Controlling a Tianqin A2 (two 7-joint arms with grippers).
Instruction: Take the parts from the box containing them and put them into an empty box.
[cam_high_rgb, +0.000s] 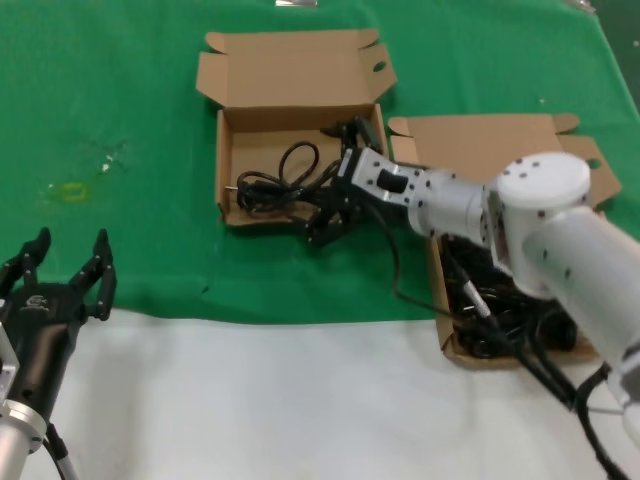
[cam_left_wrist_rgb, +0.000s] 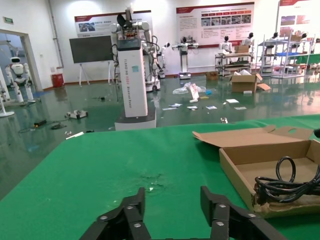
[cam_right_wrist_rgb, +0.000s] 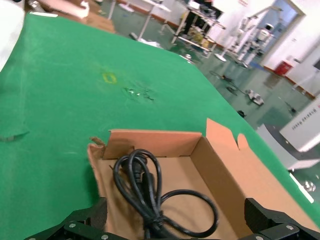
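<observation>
Two open cardboard boxes stand on the green cloth. The left box (cam_high_rgb: 250, 125) holds one coiled black power cord (cam_high_rgb: 285, 180), one of the parts. The right box (cam_high_rgb: 470, 140) holds several tangled cords (cam_high_rgb: 490, 305), partly hidden by my right arm. My right gripper (cam_high_rgb: 328, 222) hangs over the left box's front right corner, open. In the right wrist view its fingers (cam_right_wrist_rgb: 92, 217) straddle the coiled cord (cam_right_wrist_rgb: 145, 192) lying on the box floor (cam_right_wrist_rgb: 180, 172), not clamping it. My left gripper (cam_high_rgb: 65, 272) waits open at the near left, away from both boxes.
In the left wrist view the left gripper (cam_left_wrist_rgb: 172, 200) hovers over bare green cloth, with the cord box (cam_left_wrist_rgb: 250, 155) and its cord (cam_left_wrist_rgb: 287, 185) off to one side. A white strip (cam_high_rgb: 250, 400) runs along the table's near edge. A yellow mark (cam_high_rgb: 72, 190) lies far left.
</observation>
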